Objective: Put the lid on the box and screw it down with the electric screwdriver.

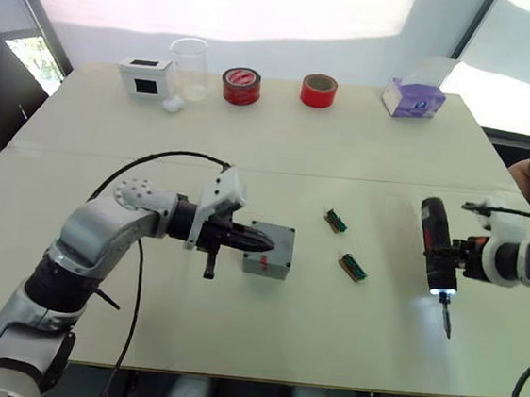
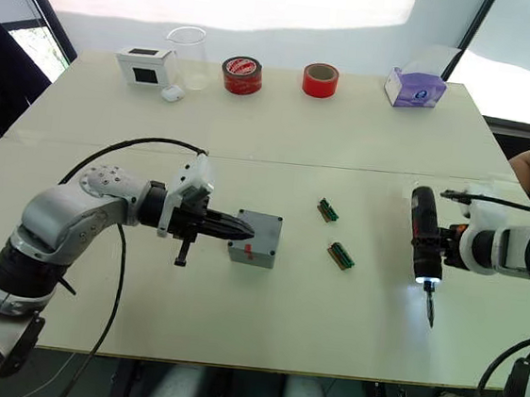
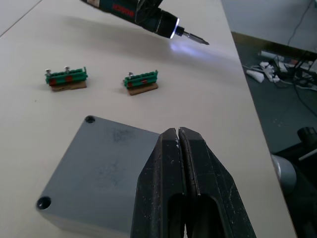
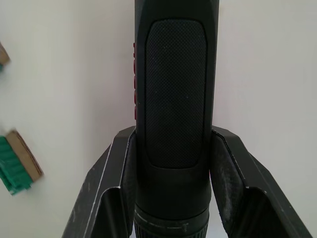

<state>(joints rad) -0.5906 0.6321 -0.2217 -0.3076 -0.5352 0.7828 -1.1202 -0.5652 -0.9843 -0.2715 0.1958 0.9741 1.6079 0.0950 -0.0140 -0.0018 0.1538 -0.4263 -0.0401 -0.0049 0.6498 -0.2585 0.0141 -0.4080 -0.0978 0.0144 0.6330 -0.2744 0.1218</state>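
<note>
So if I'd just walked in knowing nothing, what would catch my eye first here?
Probably the electric screwdriver, clamped in the right gripper over the table's right side, a white light glowing at its tip. Next, the left gripper, fingers shut, poised at the top of the grey box near the middle of the table. Two small green connector strips lie between box and screwdriver.

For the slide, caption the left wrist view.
Shut left gripper over the lidded grey box, two green connector strips beyond, and the lit electric screwdriver waiting.
</note>
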